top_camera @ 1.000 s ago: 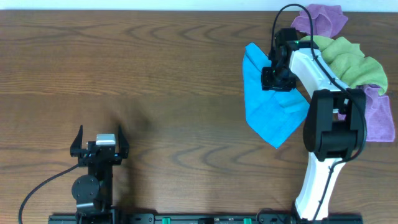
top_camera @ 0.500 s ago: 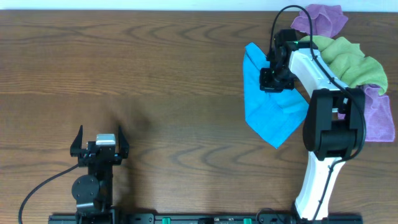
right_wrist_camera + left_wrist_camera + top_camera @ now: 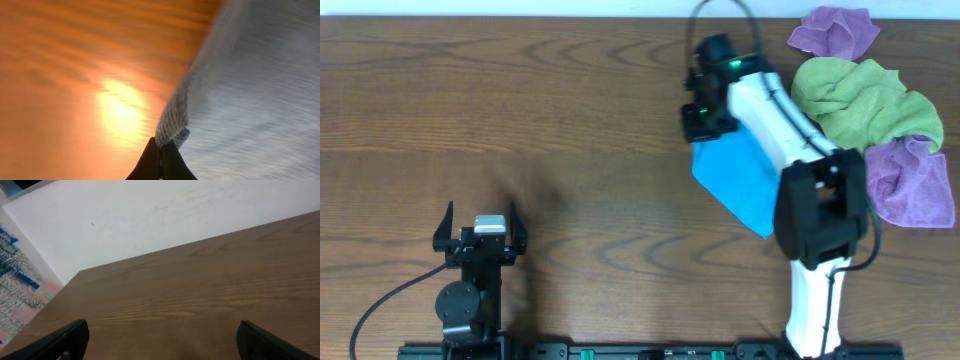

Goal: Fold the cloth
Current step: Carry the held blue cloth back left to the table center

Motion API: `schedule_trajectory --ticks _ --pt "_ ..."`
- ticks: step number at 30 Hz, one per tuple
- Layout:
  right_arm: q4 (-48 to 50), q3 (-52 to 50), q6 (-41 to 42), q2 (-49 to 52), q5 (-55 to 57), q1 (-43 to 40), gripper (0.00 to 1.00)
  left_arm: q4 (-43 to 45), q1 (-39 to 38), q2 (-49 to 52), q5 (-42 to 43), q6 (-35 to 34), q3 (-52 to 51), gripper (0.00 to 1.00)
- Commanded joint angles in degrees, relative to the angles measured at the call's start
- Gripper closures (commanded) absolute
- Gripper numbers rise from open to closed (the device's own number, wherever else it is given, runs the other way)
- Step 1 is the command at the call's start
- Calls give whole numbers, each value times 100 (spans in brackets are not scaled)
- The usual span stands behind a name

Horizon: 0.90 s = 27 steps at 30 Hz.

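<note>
The sky-blue cloth (image 3: pixel 740 182) lies on the brown table right of centre, partly under the right arm. My right gripper (image 3: pixel 702 122) sits at the cloth's upper left edge and is shut on it. In the right wrist view the black fingertips (image 3: pixel 162 150) pinch a bunched edge of the cloth (image 3: pixel 172 122), which looks pale grey-blue and blurred there. My left gripper (image 3: pixel 480 228) rests near the front left, far from the cloth. Its jaws stand open over bare wood, with one finger (image 3: pixel 65 340) at each side of the left wrist view.
A lime-green cloth (image 3: pixel 860 100) lies crumpled at the back right. One purple cloth (image 3: pixel 835 30) lies behind it and another purple cloth (image 3: pixel 905 185) lies in front of it. The table's far edge meets a white wall (image 3: pixel 150 220).
The right gripper shut on the blue cloth's edge and pulled it left, away from the green and purple cloths. The cloth now lies narrower and further left. The left arm has not moved.
</note>
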Motion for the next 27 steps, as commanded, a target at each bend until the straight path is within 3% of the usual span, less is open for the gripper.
schedule_trajectory --ticks 1,6,15,26,27 --pt "-11 83 -168 -166 -85 544 99 -343 17 -2 -26 79 -52 5" --pt "-9 83 -251 -166 -81 1283 98 -343 17 -2 -26 79 -52 5" --pt "131 83 -249 -166 -852 1720 99 -343 17 -2 -26 79 -52 5" --pt "109 83 -299 -166 -870 2363 99 -343 17 -2 -26 79 -52 5" --pt "111 85 -330 -166 -837 2367 95 -343 17 -2 -26 79 -52 5"
